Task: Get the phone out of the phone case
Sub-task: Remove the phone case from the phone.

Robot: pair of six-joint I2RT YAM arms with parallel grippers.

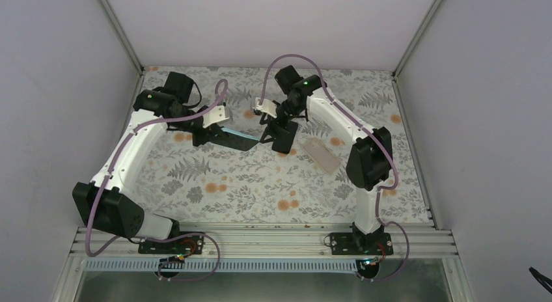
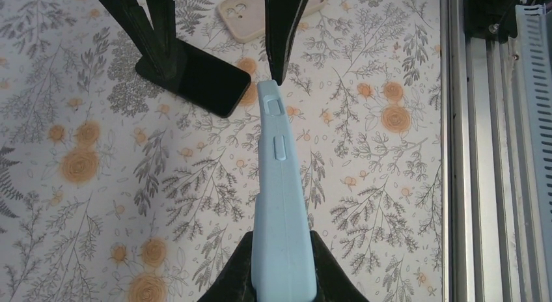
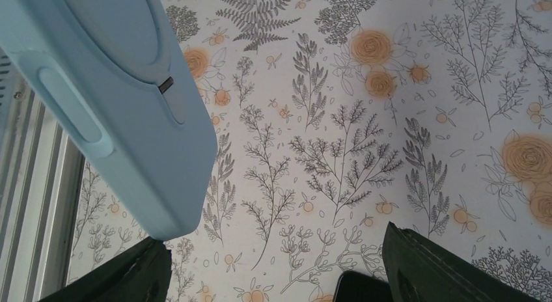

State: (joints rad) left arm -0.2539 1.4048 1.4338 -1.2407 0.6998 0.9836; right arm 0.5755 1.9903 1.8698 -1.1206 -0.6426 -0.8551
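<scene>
Floral-printed surface (image 1: 215, 185), left claw (image 2: 281, 240) pinching light blue silicone phone case (image 2: 280, 165) edge-on at lower centre of its wrist view, right claw (image 3: 273, 237) spread wide by the case's tip, flat black phone (image 2: 205, 81) lying upper left, apart from the case, beige rounded case (image 2: 250, 15) at top.

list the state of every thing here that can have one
left tool, shut on the blue case
blue case, held on edge off the table, dark phone screen showing inside
right tool, open, over the black phone
black phone, bare, lying flat on the table
beige case, lying flat on the table, camera cutout up, untouched
</scene>
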